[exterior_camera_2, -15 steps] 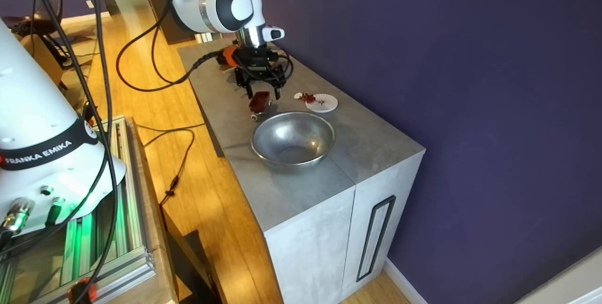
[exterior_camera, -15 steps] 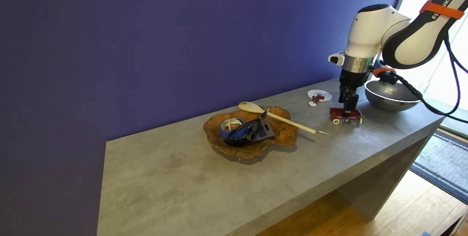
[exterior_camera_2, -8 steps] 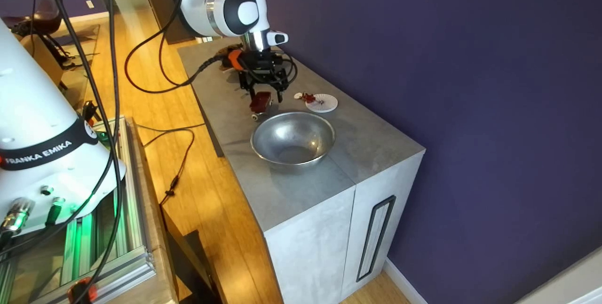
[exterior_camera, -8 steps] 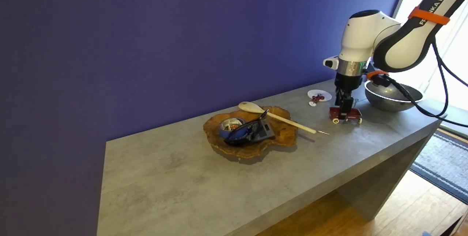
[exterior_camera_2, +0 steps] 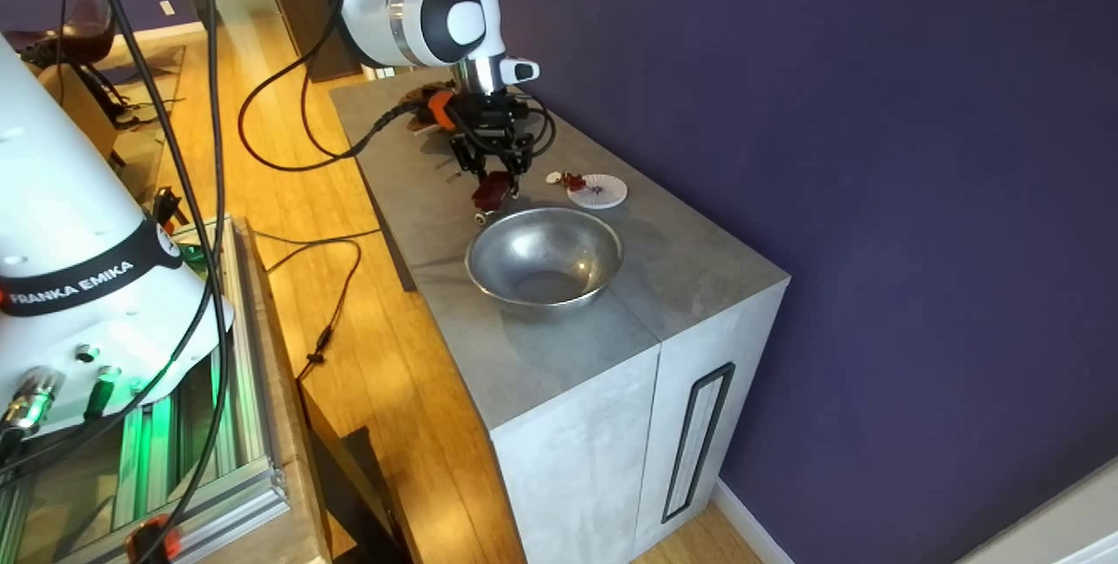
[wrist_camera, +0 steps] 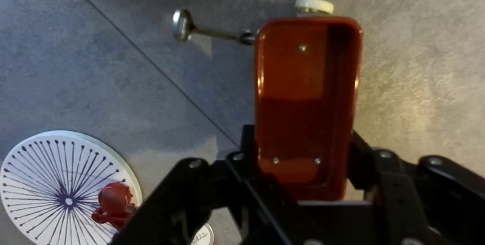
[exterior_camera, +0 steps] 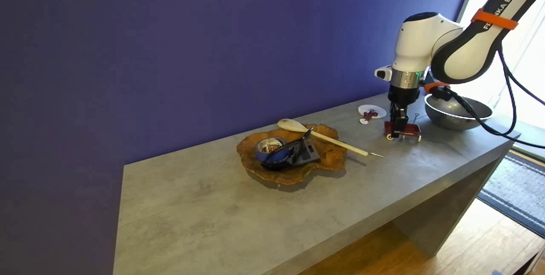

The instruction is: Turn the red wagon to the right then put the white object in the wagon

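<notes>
The red wagon (exterior_camera: 412,130) is a small open red cart with pale wheels and a metal pull handle (wrist_camera: 212,33). It appears to stand on the table and also shows in an exterior view (exterior_camera_2: 489,196). My gripper (wrist_camera: 302,142) points down and is shut on the wagon (wrist_camera: 295,70), one black finger against each long side, near one end. The wagon bed is empty. The white object (wrist_camera: 62,184) lies flat near the wall: a white disc with dark radial lines, a red part and a smaller white disc beside it. It shows in both exterior views (exterior_camera: 377,109) (exterior_camera_2: 609,191).
A metal bowl (exterior_camera_2: 546,271) stands close to the wagon. A brown wooden tray (exterior_camera: 251,156) holds blue tape (exterior_camera: 266,149), dark items and a wooden spoon (exterior_camera: 328,138) that sticks out over its edge. The purple wall (exterior_camera: 213,53) borders the table's back.
My gripper has come down, and its fingers have gone from open around the wagon to shut on it. The wagon has shifted slightly towards the wall. The white object has not moved.
</notes>
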Action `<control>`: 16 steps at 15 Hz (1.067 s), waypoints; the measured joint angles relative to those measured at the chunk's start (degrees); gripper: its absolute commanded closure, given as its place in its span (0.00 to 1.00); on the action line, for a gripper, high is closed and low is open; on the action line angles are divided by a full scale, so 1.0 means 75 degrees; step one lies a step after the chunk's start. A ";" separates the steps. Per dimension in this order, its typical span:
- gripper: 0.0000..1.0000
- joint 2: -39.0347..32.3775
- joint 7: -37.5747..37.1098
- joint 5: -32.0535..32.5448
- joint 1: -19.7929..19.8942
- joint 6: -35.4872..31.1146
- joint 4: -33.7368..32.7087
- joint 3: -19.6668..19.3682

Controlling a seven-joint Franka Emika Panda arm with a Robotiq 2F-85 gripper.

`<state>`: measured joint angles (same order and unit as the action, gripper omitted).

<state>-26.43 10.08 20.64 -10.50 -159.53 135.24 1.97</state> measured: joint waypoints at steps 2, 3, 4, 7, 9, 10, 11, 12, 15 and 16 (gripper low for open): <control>0.70 0.0061 -0.0115 -0.0010 0.0000 0.0094 -0.0003 -0.0001; 0.70 0.0104 -0.0189 -0.0022 0.0000 0.0158 -0.0004 -0.0001; 0.70 0.0161 -0.0268 -0.0051 0.0000 0.0240 -0.0004 0.0003; 0.70 0.0406 -0.0511 -0.0594 0.0051 0.0521 -0.0005 0.0154; 0.70 0.0565 -0.0551 -0.1308 0.0169 0.0720 -0.0010 0.0416; 0.70 0.0620 -0.0579 -0.1672 0.0239 0.0782 -0.0015 0.0551; 0.70 0.0642 -0.0658 -0.2038 0.0301 0.0807 -0.0036 0.0663; 0.70 0.0641 -0.0797 -0.2311 0.0332 0.0809 -0.0066 0.0712; 0.70 0.0634 -0.1488 -0.2730 0.0367 0.0790 -0.0105 0.0649; 0.70 0.0634 -0.1727 -0.2825 0.0382 0.0771 -0.0105 0.0593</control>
<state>-21.68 -2.87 -0.54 -7.64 -153.75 134.45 6.42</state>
